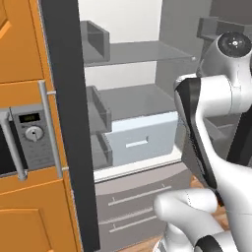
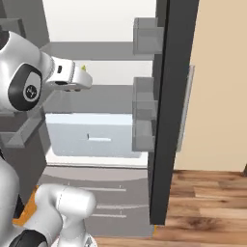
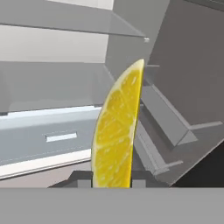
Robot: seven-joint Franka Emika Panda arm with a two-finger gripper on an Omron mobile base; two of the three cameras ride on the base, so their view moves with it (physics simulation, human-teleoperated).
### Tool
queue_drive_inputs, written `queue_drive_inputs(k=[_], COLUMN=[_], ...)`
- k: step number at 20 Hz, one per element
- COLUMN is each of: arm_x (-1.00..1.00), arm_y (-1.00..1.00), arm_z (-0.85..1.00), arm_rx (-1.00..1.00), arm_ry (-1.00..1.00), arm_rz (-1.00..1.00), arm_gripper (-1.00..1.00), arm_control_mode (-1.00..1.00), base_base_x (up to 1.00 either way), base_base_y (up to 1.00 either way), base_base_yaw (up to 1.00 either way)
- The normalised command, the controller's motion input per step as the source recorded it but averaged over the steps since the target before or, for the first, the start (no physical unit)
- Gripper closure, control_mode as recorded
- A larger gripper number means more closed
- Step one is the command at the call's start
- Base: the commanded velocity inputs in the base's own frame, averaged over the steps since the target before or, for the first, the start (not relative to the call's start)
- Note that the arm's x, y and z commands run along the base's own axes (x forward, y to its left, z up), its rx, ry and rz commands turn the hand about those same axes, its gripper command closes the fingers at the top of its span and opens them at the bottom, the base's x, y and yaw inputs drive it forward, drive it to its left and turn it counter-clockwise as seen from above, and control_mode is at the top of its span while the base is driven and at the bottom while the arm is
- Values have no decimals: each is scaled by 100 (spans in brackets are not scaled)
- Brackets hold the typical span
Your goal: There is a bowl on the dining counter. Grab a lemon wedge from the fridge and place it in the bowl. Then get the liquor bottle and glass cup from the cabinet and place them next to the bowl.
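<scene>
1 lemon wedge stands upright, pinched between my gripper's 2 fingertips, held higher than the open fridge's pale drawer, level with the gap between its glass shelves.

Even, flat rendered light, bright white fridge interior; soft faint shadows, no glare, slightly blurred edges
</scene>
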Motion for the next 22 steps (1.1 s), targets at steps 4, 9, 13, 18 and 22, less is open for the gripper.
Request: queue_drive_inputs(k=[4, 9, 13, 18, 22], arm_x=[0, 0, 0, 0, 0], arm_y=[0, 0, 0, 0, 0], arm_z=[0, 0, 0, 0, 0], arm_rx=[0, 0, 0, 0, 0], arm_ry=[0, 0, 0, 0, 0], arm_rz=[0, 0, 0, 0, 0], arm_gripper=[100, 100, 100, 100, 100], arm_control_mode=[100, 100, 100, 100, 100], base_base_x=[-47, -53, -45, -33, -37], base_base_y=[41, 35, 21, 10, 4], base_base_yaw=[-47, -55, -63, -68, -69])
